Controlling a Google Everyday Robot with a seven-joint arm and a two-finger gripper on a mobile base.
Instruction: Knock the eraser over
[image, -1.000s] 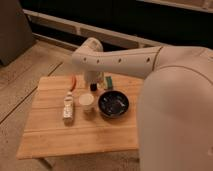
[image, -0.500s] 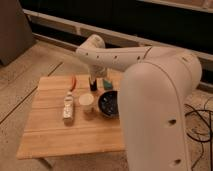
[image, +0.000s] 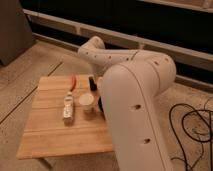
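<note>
Several small things sit on the wooden table (image: 55, 137). The eraser (image: 91, 82), a dark little block, stands upright near the far edge. A red thing (image: 73, 82) lies to its left, close by but apart from it. Nearer me are a white cup (image: 86, 100) and, left of that, a long white object (image: 68, 108) lying flat. A dark bowl (image: 100, 104) peeks out just right of the cup, mostly hidden behind the arm (image: 135, 105). That big white arm bends at its elbow above the table's far side and reaches down. The gripper (image: 98, 81) hovers above the far edge, just right of the eraser, and the arm covers most of it. I cannot tell whether it is spread or pressed together, nor whether it touches the eraser. Black cables (image: 192, 127) lie on the floor to the right.
</note>
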